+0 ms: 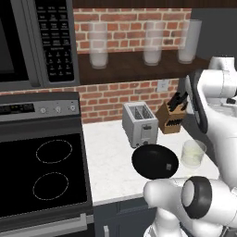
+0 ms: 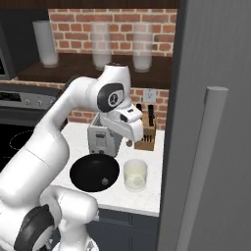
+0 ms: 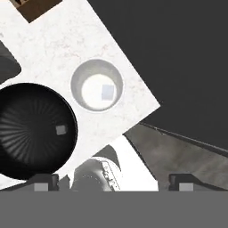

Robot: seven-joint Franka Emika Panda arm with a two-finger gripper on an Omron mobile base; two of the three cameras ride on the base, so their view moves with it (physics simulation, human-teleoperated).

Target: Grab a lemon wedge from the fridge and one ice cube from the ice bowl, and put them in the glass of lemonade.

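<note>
The glass of lemonade (image 1: 193,153) (image 2: 135,175) (image 3: 97,84) stands on the white counter, right of the ice bowl (image 1: 148,159) (image 2: 88,171) (image 3: 26,111). One ice cube (image 3: 107,92) lies in the pale liquid inside the glass. Another cube (image 3: 61,129) (image 2: 104,182) rests in the black bowl. My gripper (image 2: 129,142) (image 3: 113,181) hangs open above the glass, its fingertips (image 3: 42,182) far apart with nothing between them. The fridge (image 2: 215,122) fills the right side, its door shut behind the pale bar handle (image 2: 203,166). The lemon wedge is out of view.
A silver toaster (image 1: 140,124) (image 2: 100,139) and a wooden knife block (image 1: 170,119) (image 2: 146,139) stand behind the bowl. The black stove top (image 1: 46,171) lies to the left under a microwave (image 1: 32,41). Three frosted glasses (image 1: 152,44) sit on the shelf above.
</note>
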